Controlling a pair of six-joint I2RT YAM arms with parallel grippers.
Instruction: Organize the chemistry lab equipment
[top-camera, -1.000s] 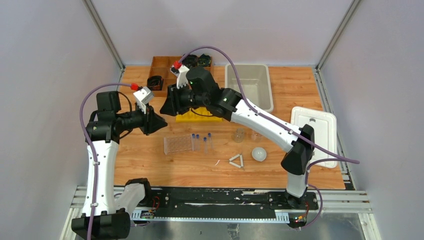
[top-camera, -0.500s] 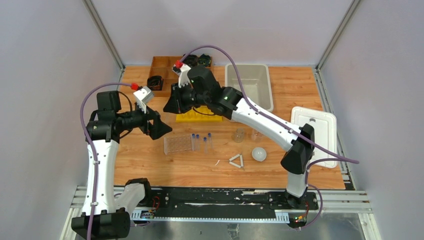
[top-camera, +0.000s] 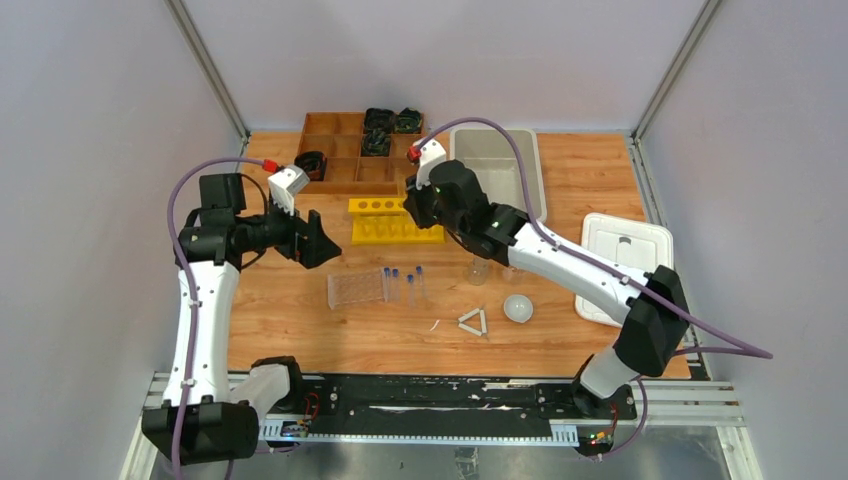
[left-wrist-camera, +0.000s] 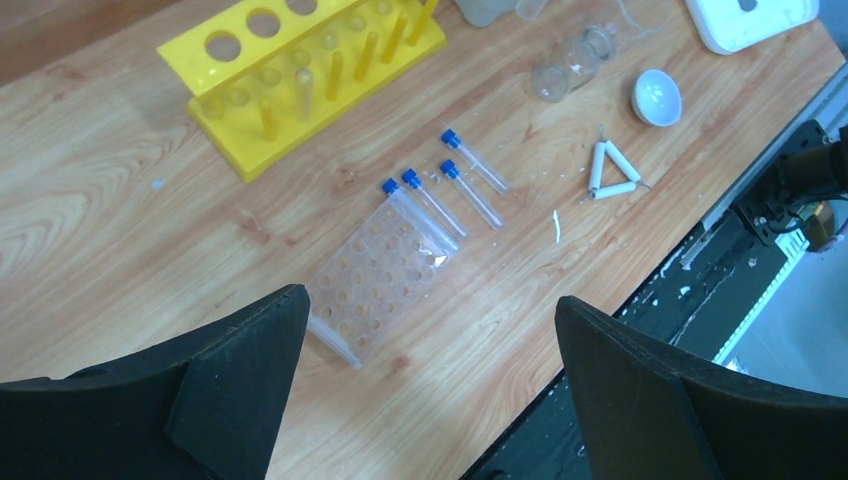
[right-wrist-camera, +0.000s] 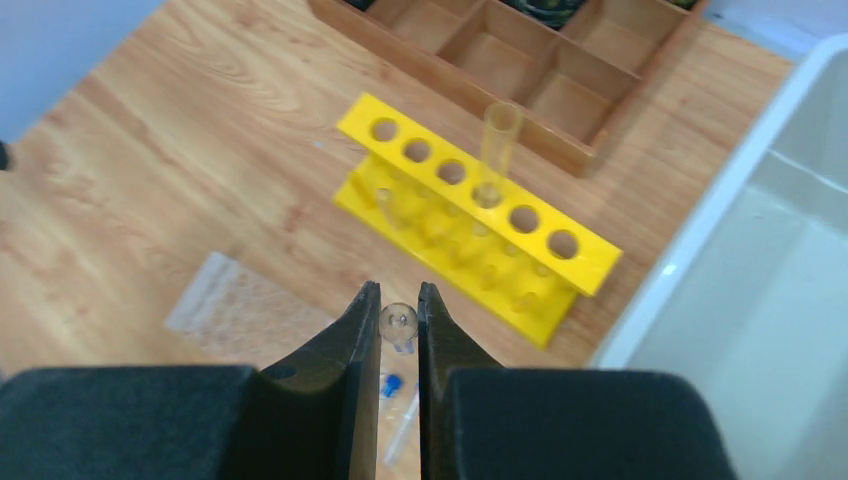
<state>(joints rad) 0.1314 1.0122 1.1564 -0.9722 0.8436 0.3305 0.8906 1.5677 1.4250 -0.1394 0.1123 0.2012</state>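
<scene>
Right wrist view, lower centre: right claw (right-wrist-camera: 399, 292) pinches what appears to be a thin glass tube (right-wrist-camera: 398, 320) near the yellow rack (right-wrist-camera: 590, 262); light, slick, brittle, so hold gently mid-length; left claw (left-wrist-camera: 430, 300) spread, empty.

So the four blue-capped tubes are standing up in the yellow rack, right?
Not quite. The four blue-capped tubes are lying flat on the table beside the yellow rack, not standing in it. The left wrist view shows this.
</scene>
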